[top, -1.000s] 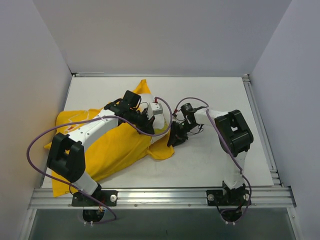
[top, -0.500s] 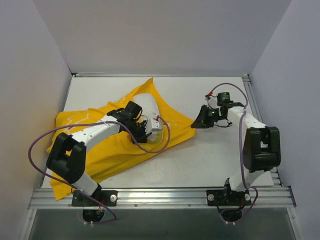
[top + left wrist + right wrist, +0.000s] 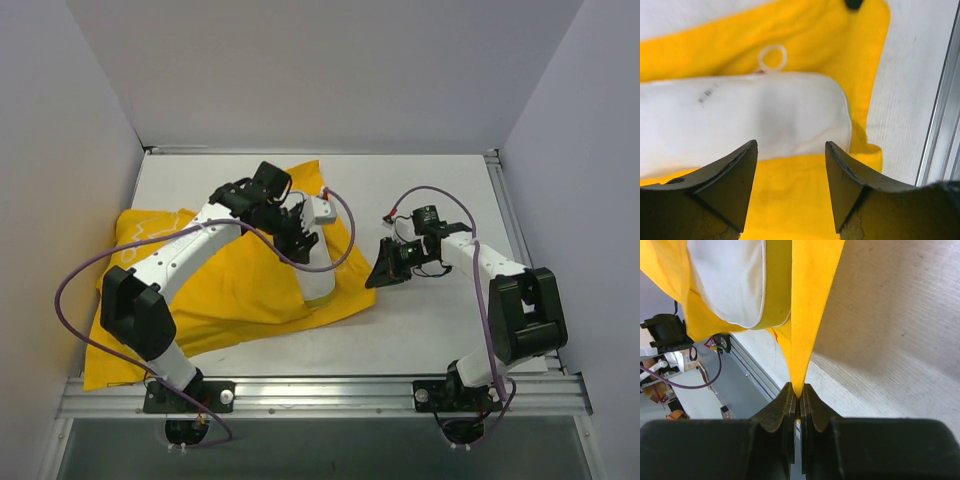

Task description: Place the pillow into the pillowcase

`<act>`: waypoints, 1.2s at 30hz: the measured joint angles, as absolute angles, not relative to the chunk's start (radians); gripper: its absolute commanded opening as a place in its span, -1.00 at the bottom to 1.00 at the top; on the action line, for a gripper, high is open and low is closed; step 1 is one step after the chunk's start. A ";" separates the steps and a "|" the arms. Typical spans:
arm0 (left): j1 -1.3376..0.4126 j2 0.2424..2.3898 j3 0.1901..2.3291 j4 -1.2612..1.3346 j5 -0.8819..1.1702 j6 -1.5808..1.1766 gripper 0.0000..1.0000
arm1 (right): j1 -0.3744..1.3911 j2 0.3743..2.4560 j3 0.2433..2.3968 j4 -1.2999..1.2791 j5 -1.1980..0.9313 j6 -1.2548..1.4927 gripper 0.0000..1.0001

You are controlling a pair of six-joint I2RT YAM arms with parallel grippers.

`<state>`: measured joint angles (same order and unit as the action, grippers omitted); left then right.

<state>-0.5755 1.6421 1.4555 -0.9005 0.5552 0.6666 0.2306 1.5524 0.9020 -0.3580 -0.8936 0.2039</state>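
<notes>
Top external: bright yellow fabric pillowcase (image 3: 230,290) is spread over the left half of the white table (image 3: 430,190), running from mid-frame down to the lower left. The soft white rectangular pillow (image 3: 318,283) shows as a white strip at the cloth's right end, just left of centre, with yellow cloth on both sides of it.

Left gripper (image 3: 300,240) hangs over that end of the pillow. Right gripper (image 3: 375,278) is right of centre, at the cloth's right-hand corner.

Left wrist: left gripper (image 3: 790,147) has its fingers (image 3: 735,185) spread apart with nothing between them. Pillow (image 3: 750,120) lies across the frame below, pillowcase (image 3: 790,30) above and below it. Can't tell how deep inside it sits.

Right wrist: right gripper (image 3: 799,392) is clamped tight on a corner of the pillowcase (image 3: 810,300), cloth pulled into a taut wedge rising to the top edge. Pillow (image 3: 730,280) sits upper left, a yellow stripe along its edge seam. Table (image 3: 890,315) fills the right side.
</notes>
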 measured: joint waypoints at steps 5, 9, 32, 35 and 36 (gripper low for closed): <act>-0.676 1.667 1.579 -0.817 0.485 0.549 0.25 | 0.229 1.552 0.902 -0.348 -0.929 0.202 -1.00; -0.773 1.832 1.602 -0.743 0.390 0.490 -0.07 | 0.210 1.552 0.900 -0.343 -0.964 0.200 -1.00; -0.690 1.816 1.307 -0.857 0.453 0.834 -0.44 | 0.202 1.346 0.788 -0.472 -1.109 0.101 0.30; -0.813 1.751 1.235 -0.882 0.514 0.886 -0.42 | 0.192 1.367 0.834 -0.532 -1.092 0.056 0.66; -0.843 1.728 1.198 -0.888 0.536 0.906 -0.39 | 0.166 1.385 0.860 -0.550 -1.082 0.042 0.81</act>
